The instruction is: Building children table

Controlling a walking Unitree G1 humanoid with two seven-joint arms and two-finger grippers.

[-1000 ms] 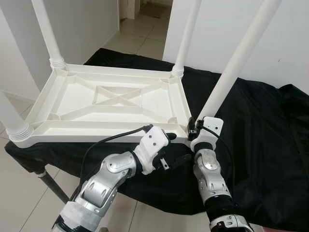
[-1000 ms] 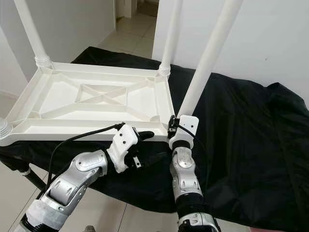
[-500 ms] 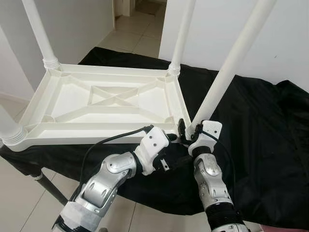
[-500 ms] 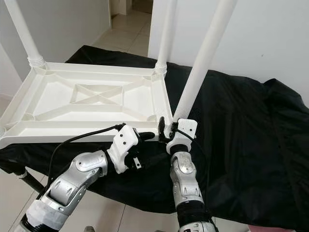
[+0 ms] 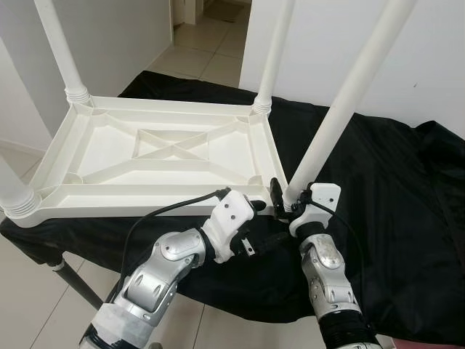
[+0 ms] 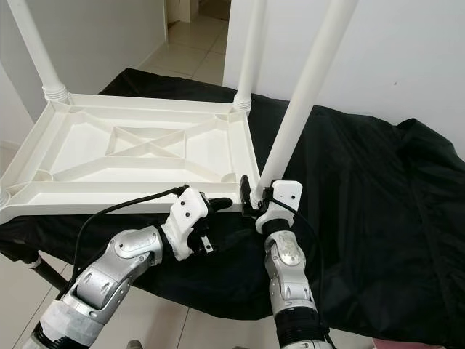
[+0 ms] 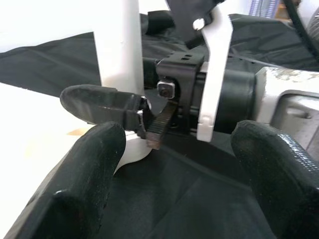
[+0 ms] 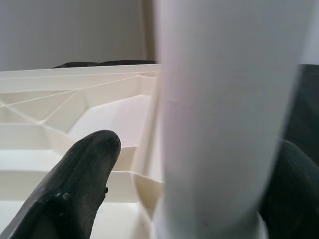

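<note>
4 white legs stand up from the table (image 5: 167, 156), which lies upside down on a black cloth (image 5: 378, 189) across the middle of the frame. the right gripper (image 5: 285, 198) sits at lower centre with its fingers (image 8: 75, 189) spread on either side of the near-right leg (image 5: 349, 102) — whether they press it i cannot tell. the left gripper (image 5: 265, 222), just beside it, is parted and holds nothing.
</note>
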